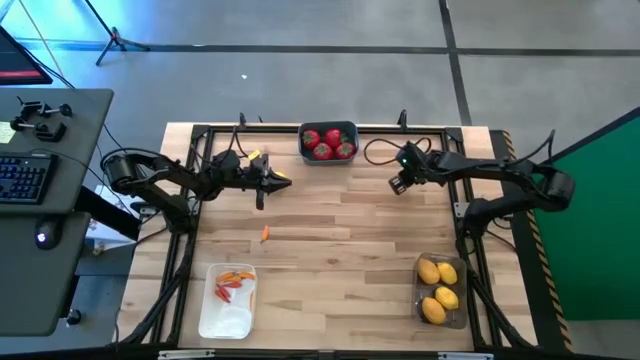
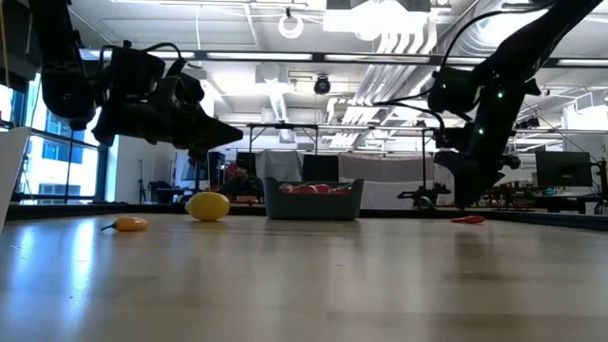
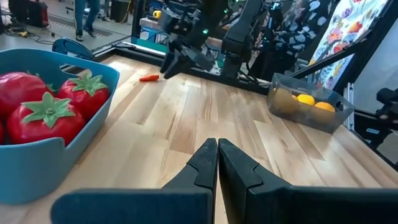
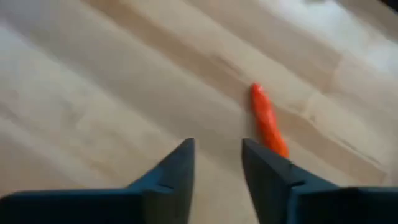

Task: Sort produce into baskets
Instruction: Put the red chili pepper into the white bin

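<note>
— Jaws first, from left to right: how do they stand?

— On my left gripper (image 3: 217, 163) they are clenched tight together with nothing between them. It hangs above the far left part of the table (image 1: 340, 260), pointing toward the middle. On my right gripper (image 4: 217, 146) they stand apart with only bare wood in the gap; it hangs low over the far right part of the table.

— And the produce?

— One lemon (image 2: 208, 206) lies loose on the wood just beside my left gripper, toward the far edge. Nearer the front, an orange pepper (image 1: 265, 233) lies alone on the boards. At the front left corner sits the white bin (image 1: 228, 318) with a few pepper pieces (image 1: 235, 283) at its far end. At the middle of the far edge is the blue bin (image 1: 328, 131), filled with red fruits (image 1: 322, 142) with green tops. A second pepper (image 4: 268, 121) lies just beside one finger of my right gripper, outside the gap; I cannot tell whether it touches. At the front right, the clear bin (image 1: 459, 318) holds two lemons (image 1: 438, 290) and two mangoes.
</note>
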Robot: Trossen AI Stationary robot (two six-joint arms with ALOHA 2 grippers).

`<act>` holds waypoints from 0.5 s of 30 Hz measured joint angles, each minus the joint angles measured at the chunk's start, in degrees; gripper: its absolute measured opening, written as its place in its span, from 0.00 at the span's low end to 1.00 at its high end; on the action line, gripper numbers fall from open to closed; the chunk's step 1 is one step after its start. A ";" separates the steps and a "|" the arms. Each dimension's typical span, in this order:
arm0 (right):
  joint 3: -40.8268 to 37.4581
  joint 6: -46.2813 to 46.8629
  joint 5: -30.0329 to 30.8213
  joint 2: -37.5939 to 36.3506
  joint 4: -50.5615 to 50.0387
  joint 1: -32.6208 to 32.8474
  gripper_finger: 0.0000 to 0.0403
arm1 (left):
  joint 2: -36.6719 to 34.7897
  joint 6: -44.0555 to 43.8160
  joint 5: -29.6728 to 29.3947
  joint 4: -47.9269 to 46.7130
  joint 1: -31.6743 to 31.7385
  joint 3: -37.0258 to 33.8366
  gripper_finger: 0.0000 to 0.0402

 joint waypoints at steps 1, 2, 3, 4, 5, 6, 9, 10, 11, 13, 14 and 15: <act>-0.31 -0.07 0.32 0.14 0.85 -0.76 0.32 | 0.00 0.00 0.00 -0.14 -0.05 0.00 0.00; -0.62 -0.37 1.09 0.41 0.90 -1.46 0.36 | 0.00 0.00 -0.01 -0.25 -0.03 0.00 0.00; -0.85 -0.70 1.87 0.56 0.56 -2.14 0.39 | 0.00 0.00 -0.02 -0.29 -0.03 0.00 0.00; -1.03 -1.26 2.27 0.59 0.76 -2.96 0.42 | 0.00 0.00 -0.02 -0.29 -0.03 0.00 0.00; -1.18 -1.90 2.70 0.57 1.43 -3.79 0.44 | 0.00 0.00 -0.02 -0.29 -0.03 0.00 0.00; -1.38 -2.38 2.82 0.57 2.32 -4.67 0.46 | 0.00 0.00 -0.04 -0.29 -0.03 0.00 0.00; -2.25 -3.53 2.64 0.57 2.91 -7.49 0.48 | 0.00 0.00 -0.04 -0.29 -0.03 0.00 0.00; -2.69 -3.99 2.02 0.57 3.56 -8.45 0.48 | 0.00 0.00 -0.04 -0.31 -0.03 0.00 0.00; -3.18 -4.46 0.84 0.57 4.11 -9.43 0.48 | 0.00 0.00 -0.04 -0.31 -0.03 0.00 0.00; -4.15 -4.96 -2.08 0.67 4.77 -11.26 0.46 | 0.00 0.00 -0.04 -0.38 -0.03 0.00 0.00; -4.48 -5.09 -3.34 0.91 5.10 -11.90 0.45 | 0.00 0.00 -0.04 -0.44 -0.03 0.00 0.00; -4.77 -5.11 -4.26 1.22 5.57 -12.50 0.44 | 0.00 0.00 -0.04 -0.46 -0.03 0.00 0.00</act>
